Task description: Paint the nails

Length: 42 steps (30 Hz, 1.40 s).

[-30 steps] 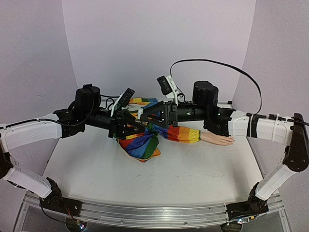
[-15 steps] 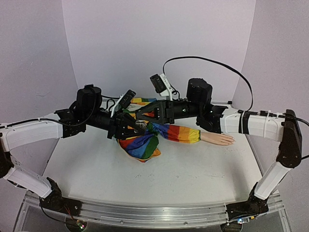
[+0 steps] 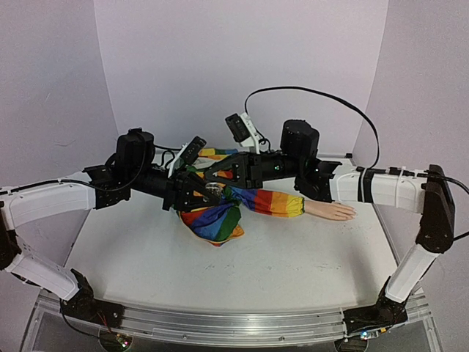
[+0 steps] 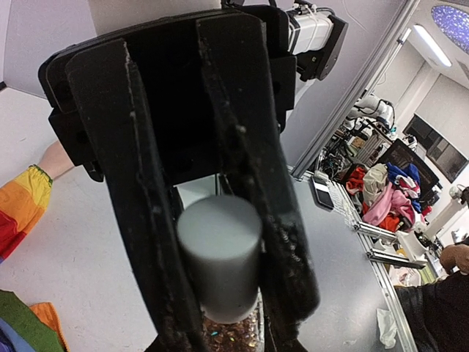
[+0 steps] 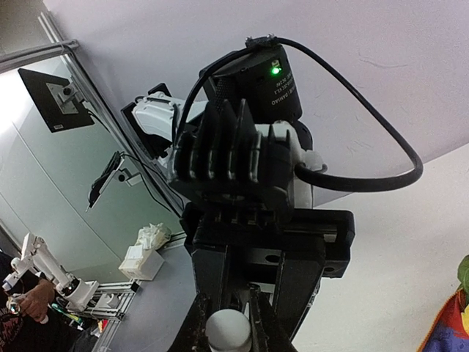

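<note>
Left gripper clenched on a small glitter-filled bottle with a grey cylindrical cap; right gripper pinches a small whitish round-topped knob — both meet above the rainbow-striped sleeve. We note the nails on the pale peach mannequin hand, flat on the white table, well apart from both grippers — too tiny to make out.

Top: high behind arms, facing wall. Wrists: close on left tool, right tool, face-to-face.
</note>
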Motion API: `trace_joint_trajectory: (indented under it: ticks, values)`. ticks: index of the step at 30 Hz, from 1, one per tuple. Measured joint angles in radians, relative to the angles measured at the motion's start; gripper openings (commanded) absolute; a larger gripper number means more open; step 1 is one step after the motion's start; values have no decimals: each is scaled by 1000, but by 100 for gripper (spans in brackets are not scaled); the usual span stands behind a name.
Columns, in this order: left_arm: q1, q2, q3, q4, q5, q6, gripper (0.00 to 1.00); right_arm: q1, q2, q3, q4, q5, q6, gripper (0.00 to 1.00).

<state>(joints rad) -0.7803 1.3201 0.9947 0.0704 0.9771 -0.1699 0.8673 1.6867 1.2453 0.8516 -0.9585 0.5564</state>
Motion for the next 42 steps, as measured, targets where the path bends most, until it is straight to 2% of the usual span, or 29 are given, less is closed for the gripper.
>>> trace_joint_trajectory:
  ticks: [6, 11, 14, 19, 22, 24, 26, 30, 34, 36, 38, 42]
  values:
    - [-1, 0, 0, -2, -58, 7, 0, -2, 0, -9, 5, 21, -11, 0]
    - [-3, -3, 4, -55, -222, 40, 0, -1, 0, -16, -54, 152, -82, 0]
    - [-7, -3, 23, -118, -394, 68, 0, 25, 1, 1, -136, 354, -137, 0]
    - [-9, 17, 73, -209, -686, 92, 0, 145, 64, 114, -266, 911, -112, 0]
    - [-11, 42, 86, -244, -772, 93, 0, 207, 117, 171, -313, 1170, -61, 0]
    - [-19, 57, 86, -262, -797, 92, 0, 232, 140, 190, -349, 1270, -38, 0]
    - [-26, 66, 86, -263, -808, 91, 0, 246, 147, 206, -385, 1325, -31, 10]
    - [-34, 50, 67, -226, -824, 85, 0, 252, 144, 231, -420, 1340, -34, 35]
    - [-17, -2, -5, -169, -873, 73, 0, 260, 111, 227, -467, 1266, -50, 61]
    - [-15, -26, -34, -149, -878, 65, 0, 260, 73, 199, -478, 1210, -75, 70]
    - [-15, -51, -58, -136, -876, 60, 0, 249, 26, 162, -495, 1151, -95, 75]
    - [-11, -85, -68, -119, -850, 40, 0, 190, -74, 59, -475, 947, -113, 76]
